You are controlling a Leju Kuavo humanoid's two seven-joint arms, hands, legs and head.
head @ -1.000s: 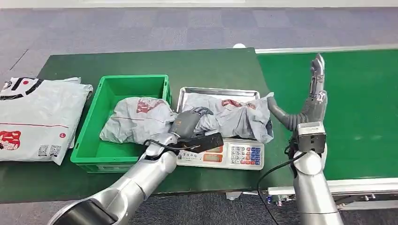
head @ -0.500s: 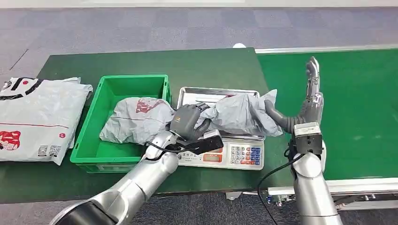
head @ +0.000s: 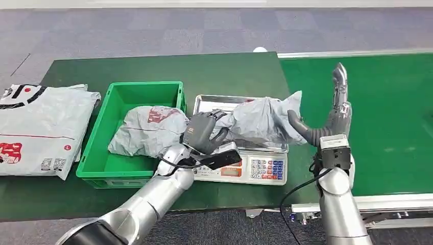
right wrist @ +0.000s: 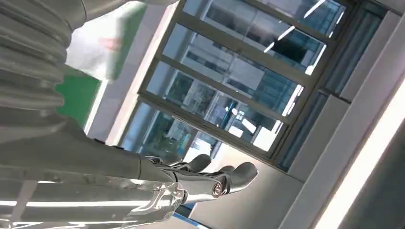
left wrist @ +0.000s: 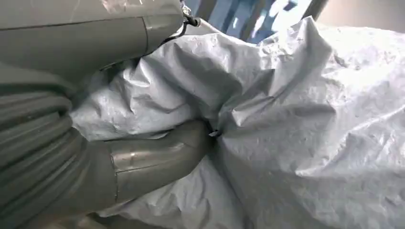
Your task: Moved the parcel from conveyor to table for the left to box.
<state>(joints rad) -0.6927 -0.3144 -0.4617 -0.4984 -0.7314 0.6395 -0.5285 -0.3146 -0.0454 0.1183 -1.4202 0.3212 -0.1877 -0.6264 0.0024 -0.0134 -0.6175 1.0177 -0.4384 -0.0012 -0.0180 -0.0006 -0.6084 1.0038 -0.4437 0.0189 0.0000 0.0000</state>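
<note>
Gripping hand: my left hand (head: pixel 204 133) held the grey parcel (head: pixel 260 120) at its end nearest the crate; the left wrist view showed the thumb (left wrist: pixel 157 155) pressed into crumpled grey film (left wrist: pixel 296 119).
Parcel position: I saw the parcel over the steel tray (head: pixel 212 102) of the weighing scale (head: pixel 255 168), bunched up and raised at its 3 o'clock end, whose tip reached just past the tray's edge toward the conveyor.
Free hand: my right hand (head: pixel 332 115) stood upright at 3 o'clock of the parcel, fingers (head: pixel 339 81) straight and apart, thumb (head: pixel 301 127) stretched toward the parcel's tip; it held nothing. Whether the thumb touched the film I could not tell.
Right wrist view: the fingertips (right wrist: pixel 239 174) showed extended against a window (right wrist: pixel 229 90).
Crate: a green crate (head: pixel 102 143) sat at 9 o'clock of the scale, just beside it, with a second grey parcel (head: pixel 148 130) lying inside.
Spare bags: flat grey mailers (head: pixel 41 127) with red print lay at 9 o'clock of the crate, near the table's edge.
Surfaces: the dark green table (head: pixel 224 71) carried the crate, scale and mailers; the brighter green conveyor belt (head: pixel 393 112) ran at 3 o'clock of the table.
Scale face: keypad and display (head: pixel 232 172) faced me at 6 o'clock of the tray.
</note>
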